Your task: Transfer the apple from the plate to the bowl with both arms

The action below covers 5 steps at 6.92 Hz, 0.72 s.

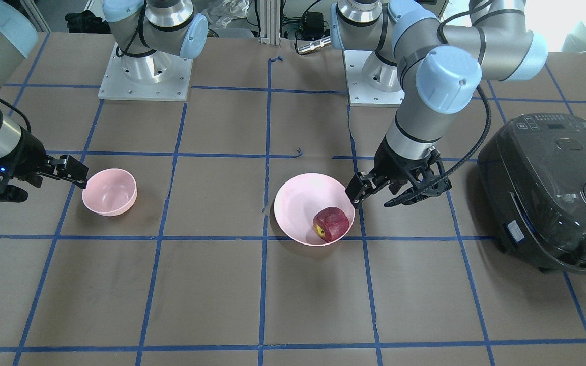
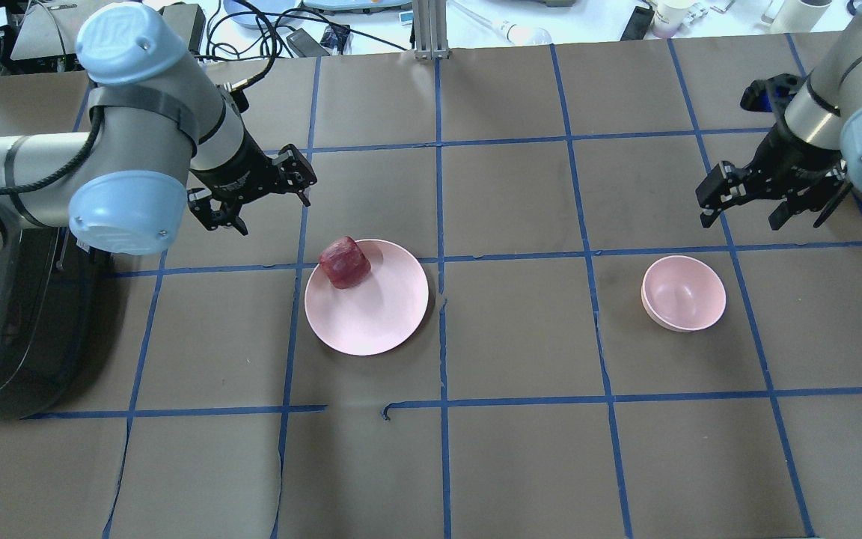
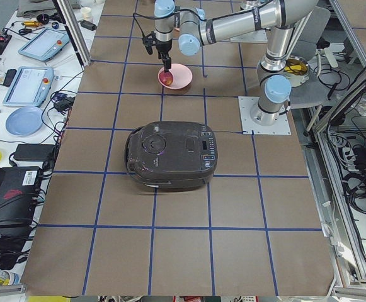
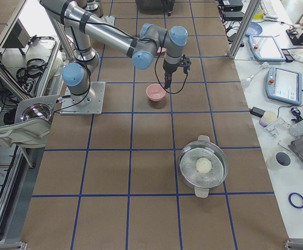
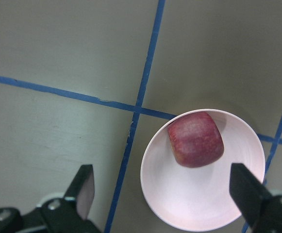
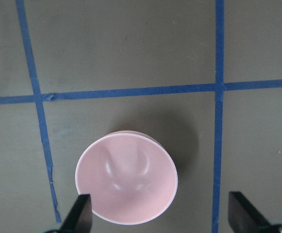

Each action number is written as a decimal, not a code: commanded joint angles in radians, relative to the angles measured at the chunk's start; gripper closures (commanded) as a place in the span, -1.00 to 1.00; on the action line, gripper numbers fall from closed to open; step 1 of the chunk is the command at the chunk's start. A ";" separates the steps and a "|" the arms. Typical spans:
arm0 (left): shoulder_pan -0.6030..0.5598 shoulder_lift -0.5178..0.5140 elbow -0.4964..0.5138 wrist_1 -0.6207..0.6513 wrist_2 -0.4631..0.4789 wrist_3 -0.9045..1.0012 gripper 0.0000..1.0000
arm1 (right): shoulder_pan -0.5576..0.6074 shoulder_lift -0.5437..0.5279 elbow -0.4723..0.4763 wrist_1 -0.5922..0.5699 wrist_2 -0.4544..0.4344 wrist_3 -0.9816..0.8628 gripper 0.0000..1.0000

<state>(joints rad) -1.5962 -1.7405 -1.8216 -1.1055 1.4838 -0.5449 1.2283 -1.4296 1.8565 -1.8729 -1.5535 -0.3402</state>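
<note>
Two pincers (image 2: 274, 215) (image 2: 739, 222) agape; one apple (image 2: 344, 262), plate (image 2: 378, 318), bowl (image 2: 684, 293).

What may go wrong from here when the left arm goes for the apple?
The apple lies near the rim of the plate, so the open left gripper may strike that rim or push the apple off.
The bowl is small and far off; a poor hand-over may drop the apple.
</note>
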 commanded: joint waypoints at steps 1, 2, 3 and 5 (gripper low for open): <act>-0.043 -0.101 -0.007 0.039 -0.046 -0.263 -0.93 | -0.032 0.029 0.149 -0.179 0.003 -0.132 -1.00; -0.054 -0.132 -0.005 0.077 -0.048 -0.274 -0.96 | -0.032 0.055 0.211 -0.269 0.000 -0.131 -1.00; -0.054 -0.166 -0.005 0.120 -0.048 -0.276 -0.97 | -0.035 0.066 0.240 -0.310 0.007 -0.129 -1.00; -0.073 -0.197 -0.007 0.127 -0.048 -0.300 -0.98 | -0.035 0.109 0.240 -0.311 0.010 -0.120 -0.28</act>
<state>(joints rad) -1.6586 -1.9168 -1.8278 -0.9858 1.4354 -0.8364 1.1941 -1.3477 2.0912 -2.1765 -1.5434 -0.4664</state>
